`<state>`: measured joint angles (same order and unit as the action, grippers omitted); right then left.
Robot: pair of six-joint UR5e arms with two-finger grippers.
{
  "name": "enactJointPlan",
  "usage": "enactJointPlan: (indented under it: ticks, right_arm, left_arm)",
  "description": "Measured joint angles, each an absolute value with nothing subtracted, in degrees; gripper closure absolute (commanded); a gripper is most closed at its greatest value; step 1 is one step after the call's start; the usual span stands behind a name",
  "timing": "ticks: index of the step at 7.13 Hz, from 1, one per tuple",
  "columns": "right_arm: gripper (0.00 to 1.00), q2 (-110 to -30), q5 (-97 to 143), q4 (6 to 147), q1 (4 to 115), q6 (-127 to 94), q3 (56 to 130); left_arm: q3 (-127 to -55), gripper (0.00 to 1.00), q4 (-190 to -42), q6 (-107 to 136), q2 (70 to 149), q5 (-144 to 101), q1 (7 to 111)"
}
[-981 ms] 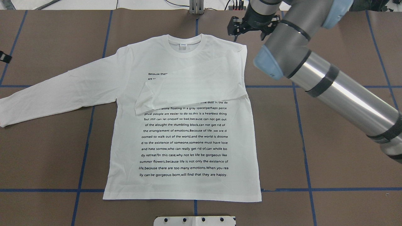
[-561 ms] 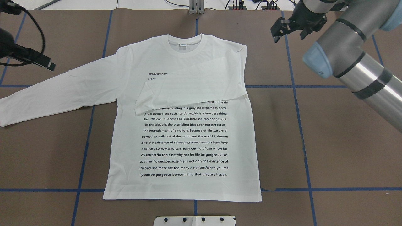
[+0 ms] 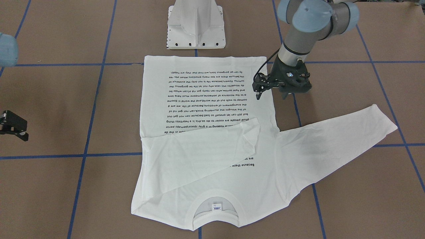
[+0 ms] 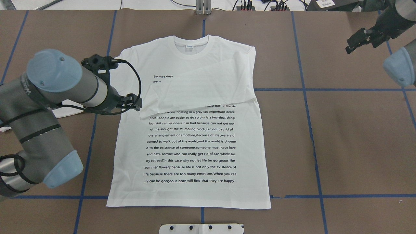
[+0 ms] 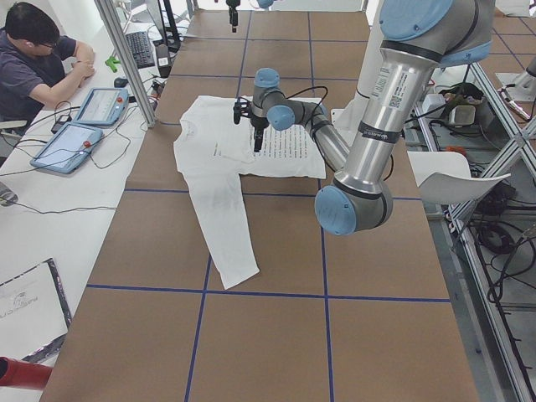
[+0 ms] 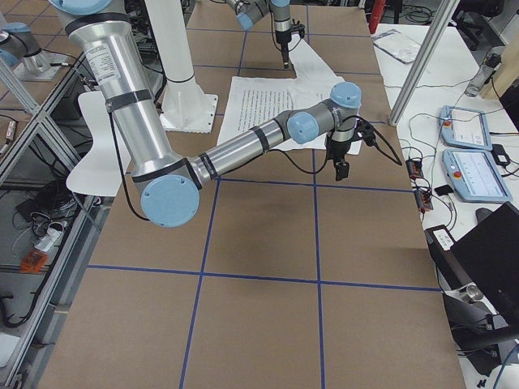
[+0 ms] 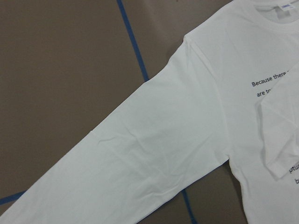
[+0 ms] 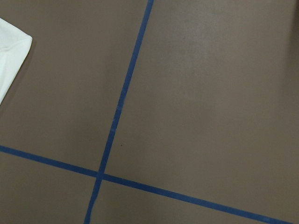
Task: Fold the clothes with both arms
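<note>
Brown counter (image 4: pixel 351 146), blue tape (image 4: pixel 309 130) grid. Overhead view: shirt (image 4: pixel 195 146) flat at centre, collar at 12, hem at 6. Folded sleeve (image 4: pixel 195 94) lies across the chest; free sleeve (image 3: pixel 332 139) runs out toward 9. Left hand (image 3: pixel 271 96) hovers over the shirt's 9 o'clock edge, fingers spread, empty. Right hand (image 4: pixel 360 48) at 2 o'clock, off the shirt, looks spread, empty. I'd pinch the cuff (image 3: pixel 386 124), top layer only, carry it low toward 3, and lay it flat.

Matt white cloth T-shirt (image 4: pixel 130 159)
</note>
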<state>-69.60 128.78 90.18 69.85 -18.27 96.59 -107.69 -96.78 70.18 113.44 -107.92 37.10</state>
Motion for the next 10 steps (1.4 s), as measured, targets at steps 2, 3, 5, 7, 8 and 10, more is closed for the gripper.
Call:
enactJointPlan:
  ticks: [2, 3, 5, 7, 8, 10]
  right_arm:
    - [0.00, -70.1, 128.9, 90.1, 70.1, -17.7, 96.7]
    - [0.00, -70.2, 128.9, 90.1, 70.1, -17.7, 96.7]
    - [0.00, -70.2, 128.9, 90.1, 70.1, -17.7, 96.7]
    - [0.00, -70.2, 128.9, 90.1, 70.1, -17.7, 96.7]
    - [0.00, -70.2, 128.9, 90.1, 70.1, -17.7, 96.8]
    - [0.00, -70.2, 128.9, 90.1, 70.1, -17.7, 96.8]
  left_arm:
    - [-99.4, 0.00, -96.7, 75.3, 119.2, -104.8, 35.0]
    - [-95.9, 0.00, -96.6, 76.5, 121.5, -104.1, 34.7]
    - [-90.7, 0.00, -96.1, 77.6, 125.0, -102.4, 34.6]
    - [-87.3, 0.00, -94.7, 77.8, 127.2, -101.0, 34.7]
    - [-85.8, 0.00, -94.4, 77.8, 128.0, -100.2, 34.8]
    - [-82.8, 0.00, -94.1, 77.7, 129.8, -98.8, 35.0]
